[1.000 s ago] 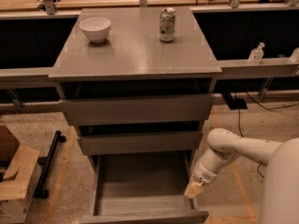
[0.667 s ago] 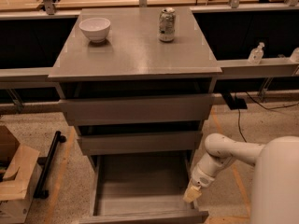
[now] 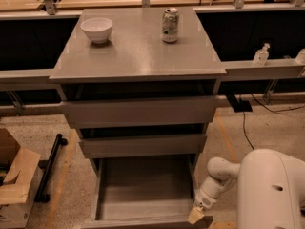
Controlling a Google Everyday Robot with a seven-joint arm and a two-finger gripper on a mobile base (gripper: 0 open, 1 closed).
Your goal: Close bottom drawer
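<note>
The bottom drawer [image 3: 143,190] is the lowest grey drawer of the cabinet. It is pulled far out and its inside is empty. Its front panel [image 3: 143,222] lies at the bottom edge of the view. My gripper [image 3: 196,215] is at the drawer's right front corner, touching or just above the front panel. My white arm [image 3: 267,185] fills the bottom right.
The middle drawer [image 3: 143,145] and the top drawer [image 3: 140,111] stand slightly out. A white bowl [image 3: 96,29] and a can [image 3: 170,25] sit on the cabinet top. A cardboard box [image 3: 12,180] and a black bar [image 3: 50,166] lie on the floor at left.
My arm has come lower and nearer to the camera, and the gripper has moved down along the drawer's right side to its front corner. The drawer has stayed open.
</note>
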